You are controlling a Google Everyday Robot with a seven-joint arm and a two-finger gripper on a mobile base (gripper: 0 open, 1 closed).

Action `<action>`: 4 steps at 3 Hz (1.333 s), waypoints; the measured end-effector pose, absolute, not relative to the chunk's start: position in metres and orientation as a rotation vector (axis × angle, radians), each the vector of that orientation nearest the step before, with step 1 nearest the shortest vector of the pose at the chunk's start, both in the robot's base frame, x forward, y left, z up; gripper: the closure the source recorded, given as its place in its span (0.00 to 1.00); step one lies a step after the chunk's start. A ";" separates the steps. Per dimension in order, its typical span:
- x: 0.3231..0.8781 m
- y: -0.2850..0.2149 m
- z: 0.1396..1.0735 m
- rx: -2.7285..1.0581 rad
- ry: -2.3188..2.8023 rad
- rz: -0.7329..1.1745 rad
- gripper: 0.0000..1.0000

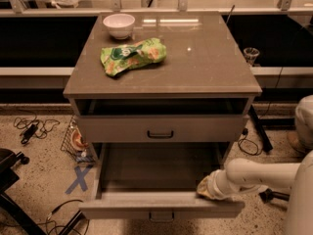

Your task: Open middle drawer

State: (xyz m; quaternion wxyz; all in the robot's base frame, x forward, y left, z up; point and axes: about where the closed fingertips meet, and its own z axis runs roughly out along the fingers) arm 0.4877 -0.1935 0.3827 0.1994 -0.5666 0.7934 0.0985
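The middle drawer (161, 204) is pulled far out under the cabinet top, and its dark inside looks empty. Its black bar handle (161, 215) is on the front panel. Above it is another drawer front (122, 129) with its own handle, with a dark gap under the countertop. My gripper (206, 187) is at the end of the white arm coming in from the right. It is at the right end of the open drawer, just behind the front panel's top edge. A lower drawer is hidden from view.
On the countertop (210, 67) are a white bowl (119, 23) and a green snack bag (132, 55). On the floor at the left are cables (32, 129), a wire basket (76, 143) and a blue X mark (78, 179). A small glass (251, 54) is at the right.
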 end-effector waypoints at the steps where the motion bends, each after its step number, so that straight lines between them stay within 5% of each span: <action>1: 0.490 -0.194 0.383 -1.585 2.218 0.275 1.00; 3: 0.414 -0.172 0.401 -1.703 2.158 0.336 1.00; 4: 0.414 -0.172 0.401 -1.703 2.158 0.336 0.80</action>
